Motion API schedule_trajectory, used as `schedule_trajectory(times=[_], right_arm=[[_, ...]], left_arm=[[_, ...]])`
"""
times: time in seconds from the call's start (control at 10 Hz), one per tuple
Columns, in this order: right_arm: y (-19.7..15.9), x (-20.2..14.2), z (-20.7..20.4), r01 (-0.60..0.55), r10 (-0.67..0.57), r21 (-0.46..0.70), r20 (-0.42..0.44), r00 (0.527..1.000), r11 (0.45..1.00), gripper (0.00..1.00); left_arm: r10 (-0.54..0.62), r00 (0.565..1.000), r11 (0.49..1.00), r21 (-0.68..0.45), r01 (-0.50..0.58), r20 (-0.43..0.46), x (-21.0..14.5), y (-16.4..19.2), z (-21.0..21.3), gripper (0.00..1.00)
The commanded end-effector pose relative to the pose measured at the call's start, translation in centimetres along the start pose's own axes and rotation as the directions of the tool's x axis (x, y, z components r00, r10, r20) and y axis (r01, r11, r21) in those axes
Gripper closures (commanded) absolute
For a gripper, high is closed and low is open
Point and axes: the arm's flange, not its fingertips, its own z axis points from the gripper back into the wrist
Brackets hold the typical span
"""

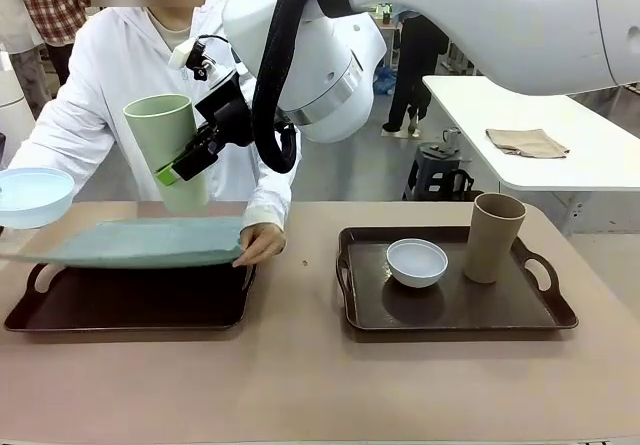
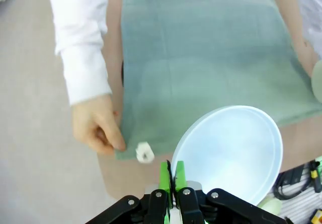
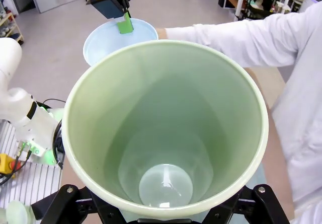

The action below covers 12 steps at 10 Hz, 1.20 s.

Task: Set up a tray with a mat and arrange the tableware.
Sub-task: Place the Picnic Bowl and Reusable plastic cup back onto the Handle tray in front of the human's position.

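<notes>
Over left tray [image 1: 130,305], right end effector [image 1: 187,163] clamps pale green cup [image 1: 163,135]; left end effector [image 2: 172,176] pinches pale blue bowl [image 2: 234,151] at rim. Person's hand [image 1: 262,242] holds mat [image 1: 130,242] above it. White bowl [image 1: 417,262], tan-brown cup [image 1: 494,237] on right tray [image 1: 500,313].

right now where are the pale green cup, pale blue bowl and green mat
pale green cup [image 1: 160,135]: front view, its outer wall
pale blue bowl [image 2: 236,153]: left wrist view, its inside
green mat [image 1: 130,243]: front view, its top face

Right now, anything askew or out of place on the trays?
Only the green mat: a person's hand holds it lifted above the left tray, not yet laid flat in it. Nothing looks spilled or damaged.
</notes>
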Motion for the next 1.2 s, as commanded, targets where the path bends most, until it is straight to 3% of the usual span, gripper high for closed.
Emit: schedule_trajectory(times=[0.0, 1.1], right_arm=[[0.15, -0.2, 0.14, -0.013, 0.013, -0.004, -0.005, 1.0, 1.0, 0.89], [0.15, -0.2, 0.14, -0.013, 0.013, -0.004, -0.005, 1.0, 1.0, 0.89]], left_arm=[[-0.004, 1.0, 1.0, 0.004, 0.004, 0.015, 0.11, -0.04, 0.19, 1.0], [-0.004, 1.0, 1.0, 0.004, 0.004, 0.015, 0.11, -0.04, 0.19, 1.0]])
